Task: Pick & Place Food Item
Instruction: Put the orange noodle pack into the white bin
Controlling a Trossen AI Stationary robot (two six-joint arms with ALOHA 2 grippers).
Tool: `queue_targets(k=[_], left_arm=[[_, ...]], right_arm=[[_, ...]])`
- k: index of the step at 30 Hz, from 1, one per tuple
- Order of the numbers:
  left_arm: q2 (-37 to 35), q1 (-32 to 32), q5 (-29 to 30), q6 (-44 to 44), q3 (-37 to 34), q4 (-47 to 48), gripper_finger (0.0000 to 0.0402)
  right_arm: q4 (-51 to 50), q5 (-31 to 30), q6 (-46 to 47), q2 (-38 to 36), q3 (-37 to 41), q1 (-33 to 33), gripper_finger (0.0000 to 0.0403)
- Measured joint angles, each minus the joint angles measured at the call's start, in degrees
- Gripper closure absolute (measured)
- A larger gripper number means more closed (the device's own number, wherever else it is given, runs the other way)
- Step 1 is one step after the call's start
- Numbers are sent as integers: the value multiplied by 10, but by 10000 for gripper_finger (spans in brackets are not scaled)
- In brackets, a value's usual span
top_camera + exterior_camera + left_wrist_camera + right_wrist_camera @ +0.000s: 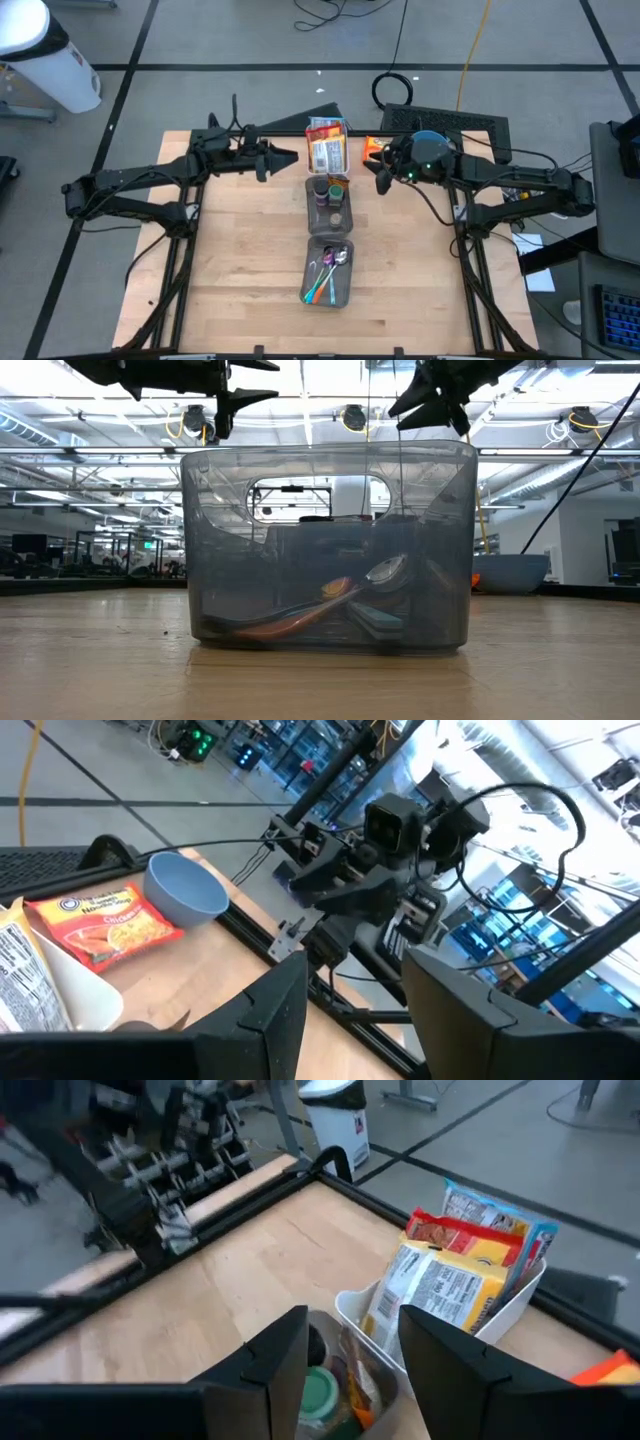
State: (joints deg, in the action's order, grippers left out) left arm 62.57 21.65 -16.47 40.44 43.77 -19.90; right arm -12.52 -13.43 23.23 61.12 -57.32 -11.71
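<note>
Left pincer [292, 157] and right pincer [381, 180], both parted and empty, poised above the bench [240, 260], flanking the food packets [327, 146] for a pick. Packets upright in white bin [520, 1306], far end of the row; spice jars [330, 195], cutlery bin [329, 270] nearer.

Three bins [329, 203] fill the table's [240, 260] middle; the left side lies open.

left tool [290, 157] – parted, empty | right tool [381, 180] – parted, empty
</note>
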Motion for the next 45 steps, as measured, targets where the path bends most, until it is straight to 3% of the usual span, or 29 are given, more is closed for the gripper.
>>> queue_targets(k=[7, 11, 14, 19, 23, 27, 30, 37, 45], left_arm=[[0, 0, 1, -13, 0, -1, 231], [0, 0, 0, -13, 0, -1, 231], [0, 0, 0, -20, 0, -2, 231], [0, -10, 0, -47, 0, -1, 231], [0, -19, 0, -75, 0, 2, 231], [0, -20, 1, -91, 0, 3, 231], [0, -17, 12, -98, 0, 3, 231], [0, -17, 46, -113, 0, 7, 231], [0, -17, 45, -92, 0, 23, 231]], right_arm=[[11, 2, 88, 7, 13, -33, 216], [23, 6, 158, 7, 67, -65, 175], [38, 49, 192, 7, 122, -87, 145], [178, 214, 132, 7, 193, -81, 115], [195, 207, 60, 7, 190, -41, 120], [117, 164, -31, 9, 148, -22, 138], [16, 166, -91, 29, 95, -38, 152], [-177, 227, -238, 129, -56, -126, 173], [-314, 242, -355, 260, -219, -228, 184]])
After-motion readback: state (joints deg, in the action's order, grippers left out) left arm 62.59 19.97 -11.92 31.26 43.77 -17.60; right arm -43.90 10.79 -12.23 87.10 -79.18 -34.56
